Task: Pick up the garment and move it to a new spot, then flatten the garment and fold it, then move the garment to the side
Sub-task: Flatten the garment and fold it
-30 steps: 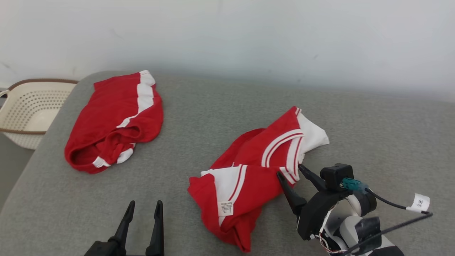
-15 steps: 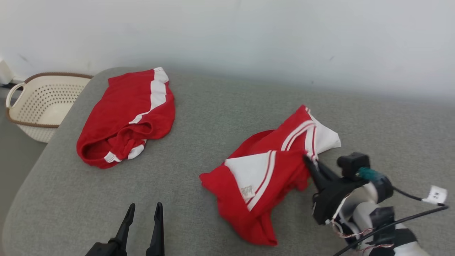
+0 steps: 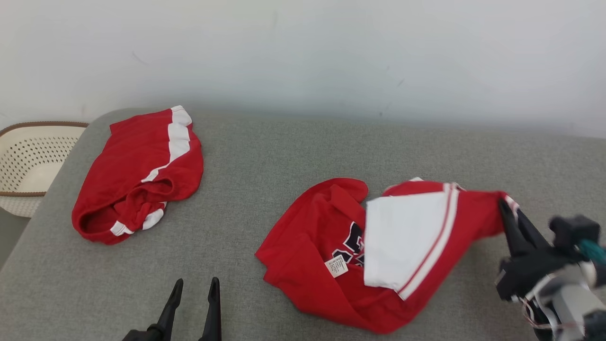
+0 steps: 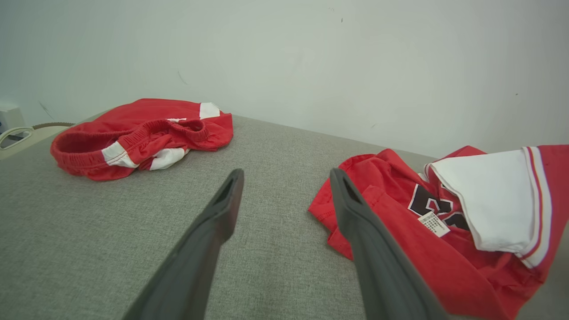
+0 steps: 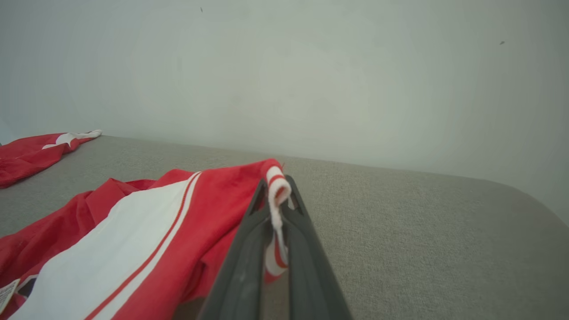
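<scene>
The right jaws grip the shirt [image 3: 310, 246]; the left jaws are open. It looks like the moving step; next, lift it.

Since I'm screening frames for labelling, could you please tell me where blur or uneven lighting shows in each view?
Head view: soft, even light; right pincer smeared at its wrist, jersey crisp. Left wrist view: left fingers slightly soft, jersey sharp. Right wrist view: edges darken, right fingers blurred close up.

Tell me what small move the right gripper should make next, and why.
Probably lift the pinched edge higher and rightward: the right gripper is shut on the striped hem of the jersey, yet most of it lies crumpled on the grey cushion.
</scene>
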Robot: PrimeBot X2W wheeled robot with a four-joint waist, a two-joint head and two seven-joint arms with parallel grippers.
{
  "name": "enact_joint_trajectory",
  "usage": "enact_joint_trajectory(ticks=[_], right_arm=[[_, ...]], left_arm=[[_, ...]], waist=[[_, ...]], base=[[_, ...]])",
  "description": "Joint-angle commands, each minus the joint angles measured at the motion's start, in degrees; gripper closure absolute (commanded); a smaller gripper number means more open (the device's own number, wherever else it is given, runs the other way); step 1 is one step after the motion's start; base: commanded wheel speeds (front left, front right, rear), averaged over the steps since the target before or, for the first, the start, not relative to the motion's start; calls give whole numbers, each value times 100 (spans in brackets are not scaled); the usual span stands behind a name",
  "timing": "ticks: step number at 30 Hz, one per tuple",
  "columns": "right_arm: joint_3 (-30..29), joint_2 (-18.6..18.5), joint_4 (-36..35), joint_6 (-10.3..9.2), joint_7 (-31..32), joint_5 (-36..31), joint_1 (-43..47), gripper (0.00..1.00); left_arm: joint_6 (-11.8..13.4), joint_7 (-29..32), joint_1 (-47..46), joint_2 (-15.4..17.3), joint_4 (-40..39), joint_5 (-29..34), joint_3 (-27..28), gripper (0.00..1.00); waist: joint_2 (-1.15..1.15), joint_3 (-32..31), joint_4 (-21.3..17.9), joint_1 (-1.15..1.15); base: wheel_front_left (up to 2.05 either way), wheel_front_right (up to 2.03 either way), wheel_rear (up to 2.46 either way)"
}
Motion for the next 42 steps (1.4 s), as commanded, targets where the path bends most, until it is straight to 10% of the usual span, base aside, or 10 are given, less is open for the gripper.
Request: enact_joint_trajectory(ticks=[1,10,11,12,42], right_arm=[[-152,-29,-121,-4,-26,-74,244,100],[-1329,177,-423,-4,129,-526,1309,100],[-1406,234,-481,-4,119,-546,1323,63],[-1448,301,-551,-4,113,-553,1356,0],[-2285,1830,-2592,-4,13,-1360,2612,0]], left_arm=[[15,-18,119,1,10,-35,5,0],[-17,-18,147,1,40,-7,37,0],[-24,-18,139,1,42,1,38,0],[-27,-18,132,1,43,6,39,0],[-138,-18,29,1,126,195,104,0]], waist=[[0,-15,3,0],[0,-43,-21,0],[0,-38,-25,0],[0,-36,-29,0],[0,-67,-33,0]], base=[[0,0,0],[0,0,0],[0,0,0],[0,0,0],[0,0,0]])
